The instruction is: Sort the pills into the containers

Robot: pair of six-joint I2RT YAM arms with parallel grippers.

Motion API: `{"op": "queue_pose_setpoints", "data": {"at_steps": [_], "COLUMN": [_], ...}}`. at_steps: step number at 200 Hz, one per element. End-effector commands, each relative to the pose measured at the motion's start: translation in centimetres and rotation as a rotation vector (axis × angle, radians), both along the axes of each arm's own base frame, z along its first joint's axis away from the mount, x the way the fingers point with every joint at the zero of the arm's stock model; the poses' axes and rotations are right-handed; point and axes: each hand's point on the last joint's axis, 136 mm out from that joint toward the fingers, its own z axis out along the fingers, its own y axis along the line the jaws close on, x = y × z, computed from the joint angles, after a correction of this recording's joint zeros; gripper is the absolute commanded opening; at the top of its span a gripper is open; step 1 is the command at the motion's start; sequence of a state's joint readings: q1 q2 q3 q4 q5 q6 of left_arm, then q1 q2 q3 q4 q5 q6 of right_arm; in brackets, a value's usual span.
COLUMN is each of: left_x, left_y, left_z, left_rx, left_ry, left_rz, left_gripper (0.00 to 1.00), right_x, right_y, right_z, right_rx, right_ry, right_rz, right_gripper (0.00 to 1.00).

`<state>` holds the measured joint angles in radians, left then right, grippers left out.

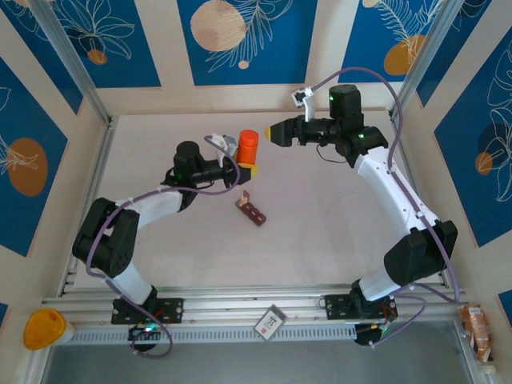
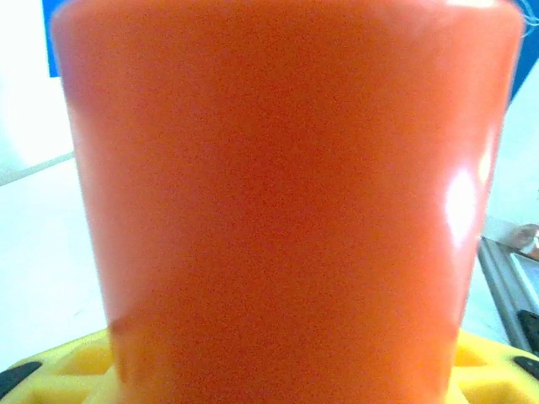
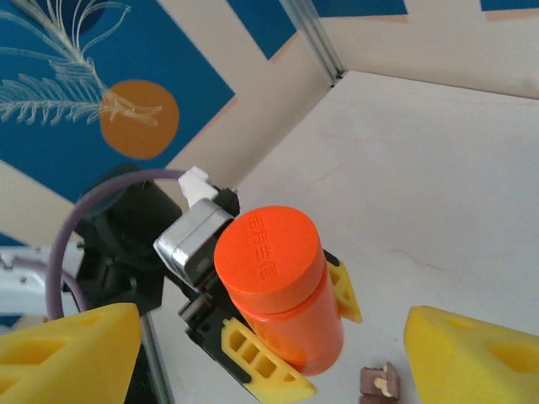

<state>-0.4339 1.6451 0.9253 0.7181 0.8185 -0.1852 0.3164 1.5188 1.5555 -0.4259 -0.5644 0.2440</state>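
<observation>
My left gripper (image 1: 246, 168) is shut on an upright bright orange bottle (image 1: 248, 148), its yellow fingers (image 3: 257, 364) clamped on the lower body. The bottle's orange cap (image 3: 269, 248) is on. In the left wrist view the bottle (image 2: 286, 210) is pressed close to the lens, above that gripper (image 2: 278, 391). My right gripper (image 1: 270, 133) hovers just right of the cap, open (image 3: 269, 337), with a yellow finger (image 3: 476, 358) well clear on each side. The containers (image 1: 251, 210), a dark reddish-brown strip, lie on the table in front of the bottle; one end (image 3: 379, 383) holds a pale bit. The pills are otherwise hidden.
The white table (image 1: 336, 216) is walled on three sides by blue and cream panels (image 1: 248, 40). An aluminium rail (image 1: 240, 308) runs along the near edge, with a small card (image 1: 270, 322) on it. A yellow object (image 1: 44, 328) sits at the near left corner.
</observation>
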Motion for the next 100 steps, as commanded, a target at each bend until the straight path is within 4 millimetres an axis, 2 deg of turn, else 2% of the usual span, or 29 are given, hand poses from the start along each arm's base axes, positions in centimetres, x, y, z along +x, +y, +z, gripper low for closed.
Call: {"op": "queue_pose_setpoints", "data": {"at_steps": [1,60,100], "left_x": [-1.2,-2.4,-2.6], "left_y": [-0.7,-1.0,-1.0], "left_z": [2.0,1.6,1.5], "left_rx": [-0.028,-0.011,-0.006], "left_ry": [-0.023,0.040,0.050], "left_rz": [-0.118,-0.197,-0.206], "left_gripper": [0.00,0.00,0.00], "right_x": [-0.8,-0.6,-0.6], "right_y": [0.6,3.1,4.5], "right_z": [-1.1,-1.0,-2.3], "right_rx": [-0.065,-0.119,-0.161], "right_ry": [-0.032,-0.059,-0.033], "right_rz": [0.108,0.212,0.242], "right_gripper": [0.80,0.80,0.75]}}
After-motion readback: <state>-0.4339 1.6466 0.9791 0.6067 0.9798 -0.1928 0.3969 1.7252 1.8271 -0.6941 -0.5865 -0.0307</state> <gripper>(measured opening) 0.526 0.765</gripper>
